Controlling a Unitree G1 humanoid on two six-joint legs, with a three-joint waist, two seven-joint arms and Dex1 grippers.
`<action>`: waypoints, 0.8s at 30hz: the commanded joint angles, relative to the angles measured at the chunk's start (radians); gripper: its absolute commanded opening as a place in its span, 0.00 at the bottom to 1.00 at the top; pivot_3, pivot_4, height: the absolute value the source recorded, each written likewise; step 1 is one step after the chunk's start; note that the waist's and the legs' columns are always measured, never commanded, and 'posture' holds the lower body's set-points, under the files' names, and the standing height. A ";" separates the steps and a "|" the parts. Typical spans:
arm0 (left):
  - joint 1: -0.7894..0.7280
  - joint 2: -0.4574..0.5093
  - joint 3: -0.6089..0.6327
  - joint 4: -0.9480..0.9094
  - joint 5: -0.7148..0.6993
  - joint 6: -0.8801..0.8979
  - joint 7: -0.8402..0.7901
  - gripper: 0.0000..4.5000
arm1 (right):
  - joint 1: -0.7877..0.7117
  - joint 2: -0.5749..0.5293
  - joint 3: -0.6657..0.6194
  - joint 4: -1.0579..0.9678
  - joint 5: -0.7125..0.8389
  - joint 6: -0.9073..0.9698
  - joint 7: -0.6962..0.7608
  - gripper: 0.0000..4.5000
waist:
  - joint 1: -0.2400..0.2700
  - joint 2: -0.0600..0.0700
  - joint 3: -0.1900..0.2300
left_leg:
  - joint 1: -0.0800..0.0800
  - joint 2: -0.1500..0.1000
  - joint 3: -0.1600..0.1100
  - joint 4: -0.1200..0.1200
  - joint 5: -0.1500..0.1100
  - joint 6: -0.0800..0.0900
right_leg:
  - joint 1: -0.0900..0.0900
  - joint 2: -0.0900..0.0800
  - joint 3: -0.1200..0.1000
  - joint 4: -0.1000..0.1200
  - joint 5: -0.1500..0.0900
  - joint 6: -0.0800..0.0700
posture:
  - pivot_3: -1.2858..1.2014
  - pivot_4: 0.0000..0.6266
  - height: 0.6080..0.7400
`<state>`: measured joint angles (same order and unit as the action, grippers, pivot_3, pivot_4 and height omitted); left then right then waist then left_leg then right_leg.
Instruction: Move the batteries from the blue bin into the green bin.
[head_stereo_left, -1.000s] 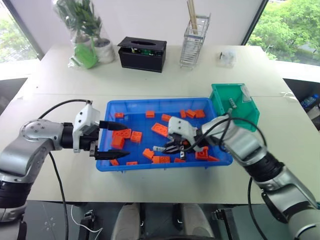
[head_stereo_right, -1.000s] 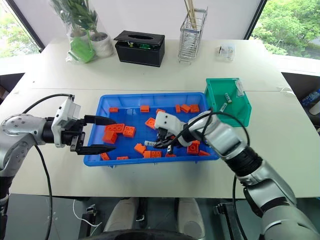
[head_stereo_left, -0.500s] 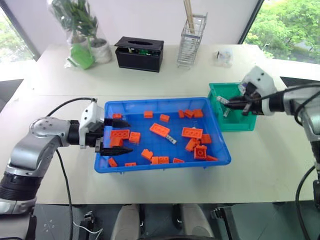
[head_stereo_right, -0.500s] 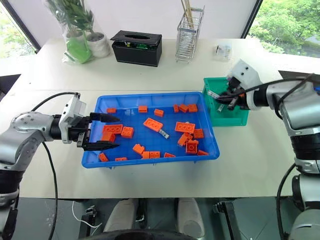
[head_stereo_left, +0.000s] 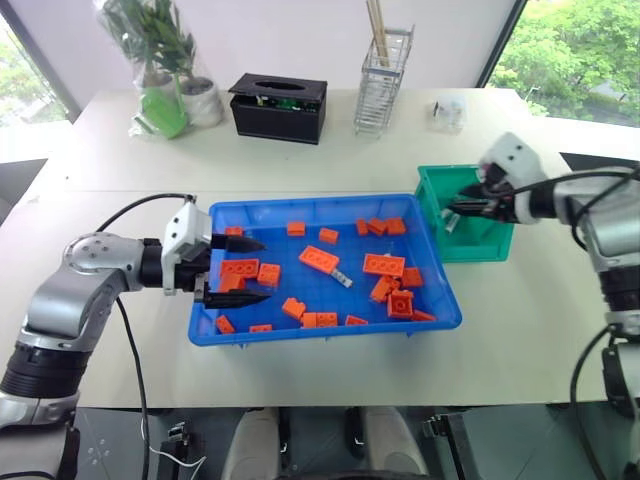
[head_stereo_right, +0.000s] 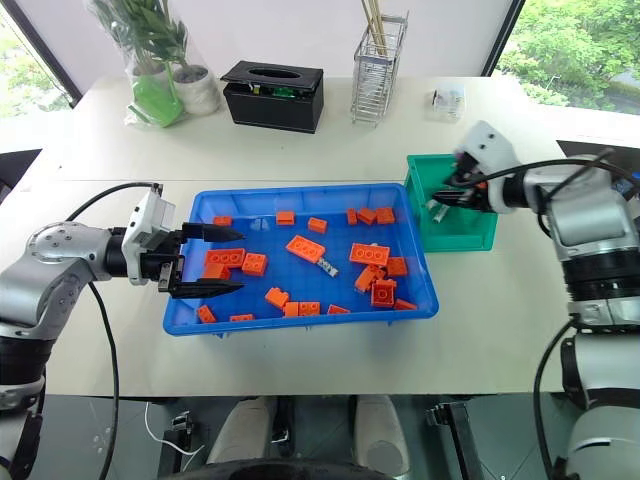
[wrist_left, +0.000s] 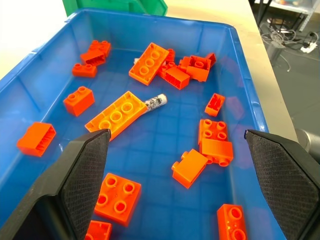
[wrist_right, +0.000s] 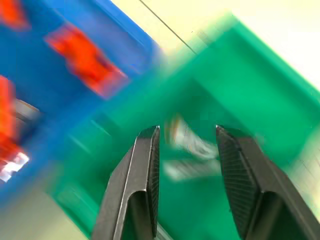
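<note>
The blue bin (head_stereo_left: 320, 335) sits mid-table, scattered with orange bricks. One small silver battery (head_stereo_left: 343, 277) lies near its middle, also seen as the battery (wrist_left: 155, 101) in the left wrist view. My left gripper (head_stereo_left: 264, 270) hovers open over the bin's left end, nothing between its fingers. The green bin (head_stereo_left: 478, 245) stands against the blue bin's right end. My right gripper (head_stereo_left: 455, 207) hangs over the green bin, its fingers (wrist_right: 145, 165) apart. Blurred batteries (wrist_right: 192, 142) show inside the green bin beyond them.
Several orange bricks (head_stereo_left: 320, 260) lie loose across the blue bin. At the back of the table stand a black box (head_stereo_left: 284, 107), a wire holder with sticks (head_stereo_left: 385, 85), a bagged plant (head_stereo_left: 165, 70) and a small clear packet (head_stereo_left: 452, 113).
My right gripper swung from the blue bin's middle to above the green bin carrying a battery, then opened. The left gripper stayed in place. The camera view barely shifted.
</note>
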<state>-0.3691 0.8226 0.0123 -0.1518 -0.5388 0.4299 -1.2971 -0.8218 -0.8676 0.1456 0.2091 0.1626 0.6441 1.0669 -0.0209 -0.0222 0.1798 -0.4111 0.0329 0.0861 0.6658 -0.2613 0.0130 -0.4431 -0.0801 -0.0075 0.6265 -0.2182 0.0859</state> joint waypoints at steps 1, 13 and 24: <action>-0.010 0.008 0.013 -0.034 -0.007 0.002 0.004 1.00 | -0.022 0.047 0.019 -0.197 0.055 0.096 0.016 0.42 | 0.004 0.000 0.000 | 0.000 0.000 -0.001 0.000 0.000 0.000 | 0.000 0.000 0.000 0.001 0.000 0.000 | 0.52 0.24 0.97; 0.001 0.015 0.034 -0.066 -0.021 0.026 0.026 1.00 | 0.174 0.183 0.126 -0.528 0.138 0.365 -0.118 0.42 | 0.008 -0.001 0.000 | -0.001 -0.001 -0.003 0.002 0.000 0.000 | 0.001 -0.002 -0.001 0.001 -0.002 -0.004 | 0.52 0.24 0.97; -0.030 0.011 0.020 -0.035 -0.011 0.013 0.013 1.00 | 0.171 0.308 0.233 -0.404 0.083 0.320 -0.218 0.42 | 0.007 -0.001 0.000 | 0.000 -0.001 -0.002 0.002 0.000 0.000 | 0.001 0.000 -0.001 0.002 -0.002 -0.003 | 0.52 0.24 0.97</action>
<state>-0.3757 0.8233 0.0171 -0.1725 -0.5458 0.4534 -1.2782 -0.6254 -0.5647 0.3858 -0.1854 0.2551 0.9859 0.8535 -0.0141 -0.0230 0.1796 -0.4114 0.0323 0.0836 0.6674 -0.2612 0.0129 -0.4423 -0.0799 -0.0085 0.6286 -0.2201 0.0825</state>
